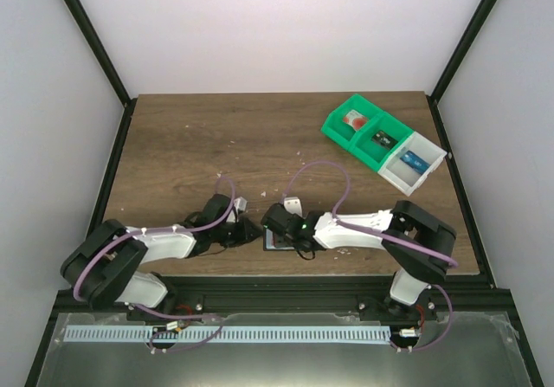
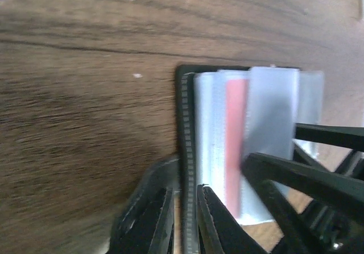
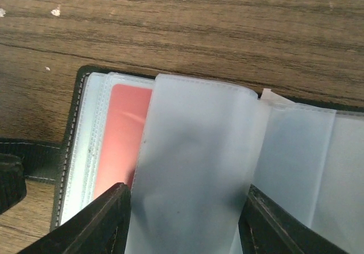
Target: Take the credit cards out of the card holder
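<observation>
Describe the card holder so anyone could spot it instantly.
On the wooden table's near edge, between the left gripper and right gripper, the card holder lies open. It is flat, dark-rimmed, with frosted sleeves and a red card inside, unlike the boxy green and white bins far right.

My left arm [image 1: 160, 244] and right arm [image 1: 363, 229] had smooth white shells and bulky black joints. Thin lilac cables [image 1: 316, 169] ran along both. A small green light [image 1: 305, 226] glowed at the right wrist. My left gripper [image 2: 183, 190] and right gripper [image 3: 186, 188] had matte black, tapered fingers [image 3: 96, 225].
</observation>
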`<state>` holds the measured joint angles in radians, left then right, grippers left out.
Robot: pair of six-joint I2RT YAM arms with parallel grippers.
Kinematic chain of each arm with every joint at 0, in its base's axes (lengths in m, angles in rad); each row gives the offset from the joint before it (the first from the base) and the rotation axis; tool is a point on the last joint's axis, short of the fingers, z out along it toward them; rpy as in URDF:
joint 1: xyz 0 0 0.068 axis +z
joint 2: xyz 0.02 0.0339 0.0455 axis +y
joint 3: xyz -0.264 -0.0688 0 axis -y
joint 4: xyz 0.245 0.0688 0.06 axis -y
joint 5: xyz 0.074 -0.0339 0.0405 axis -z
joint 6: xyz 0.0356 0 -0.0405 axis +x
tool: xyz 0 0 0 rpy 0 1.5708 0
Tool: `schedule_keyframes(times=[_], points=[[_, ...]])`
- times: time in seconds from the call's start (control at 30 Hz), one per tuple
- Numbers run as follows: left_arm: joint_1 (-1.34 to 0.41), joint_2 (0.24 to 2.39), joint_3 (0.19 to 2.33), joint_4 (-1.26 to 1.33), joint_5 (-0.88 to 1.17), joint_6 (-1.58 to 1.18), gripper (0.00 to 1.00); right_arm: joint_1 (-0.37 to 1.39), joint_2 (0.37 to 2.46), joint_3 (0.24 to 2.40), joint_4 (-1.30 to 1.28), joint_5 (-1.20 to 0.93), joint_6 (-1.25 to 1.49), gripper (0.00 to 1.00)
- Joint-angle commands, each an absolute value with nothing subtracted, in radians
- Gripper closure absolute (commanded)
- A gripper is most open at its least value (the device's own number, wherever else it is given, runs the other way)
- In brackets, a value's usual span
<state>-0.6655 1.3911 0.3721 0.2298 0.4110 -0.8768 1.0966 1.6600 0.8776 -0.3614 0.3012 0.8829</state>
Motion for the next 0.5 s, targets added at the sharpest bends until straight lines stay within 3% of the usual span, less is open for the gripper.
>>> schedule_keyframes(times=[0.0, 0.47], points=[[-0.67, 1.438, 0.382, 0.18, 0.353, -0.834, 0.85, 1.104, 1.634, 0.862, -0.392, 0.34, 0.888, 0.47], [-0.67, 1.468, 0.371, 0.155, 0.299, -0.818, 0.86, 1.104, 1.58, 0.841, -0.435, 0.377, 0.903, 0.45]])
